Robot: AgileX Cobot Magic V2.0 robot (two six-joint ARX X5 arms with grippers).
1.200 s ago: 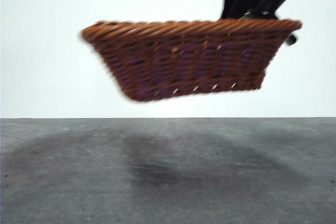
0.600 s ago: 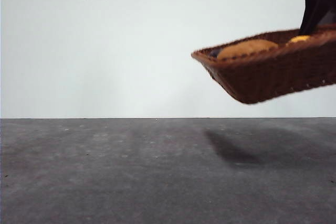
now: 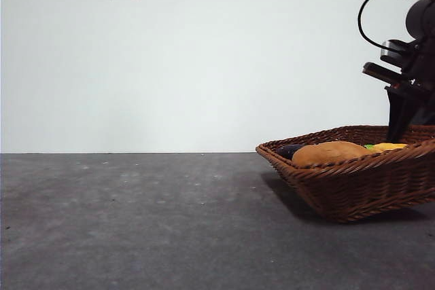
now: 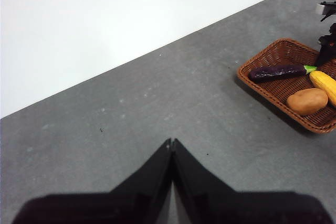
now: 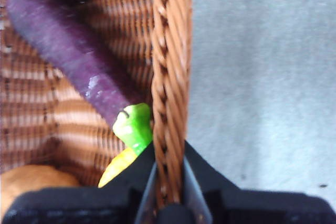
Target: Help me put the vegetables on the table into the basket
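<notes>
The basket (image 3: 353, 191) is being lowered onto the counter (image 3: 149, 222) at the front view's right, holding potato (image 3: 331, 152), eggplant (image 4: 277, 72) and yellow vegetable (image 4: 324, 83), with the right gripper (image 5: 168, 182) on its rim.

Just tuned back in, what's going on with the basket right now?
The basket is being lowered onto the table, with the eggplant, the potato and the yellow vegetable all inside it. The right gripper is clamped on the basket's braided rim, one jaw inside and one outside. The left gripper is shut and empty, hanging over bare table well away from the basket.
</notes>
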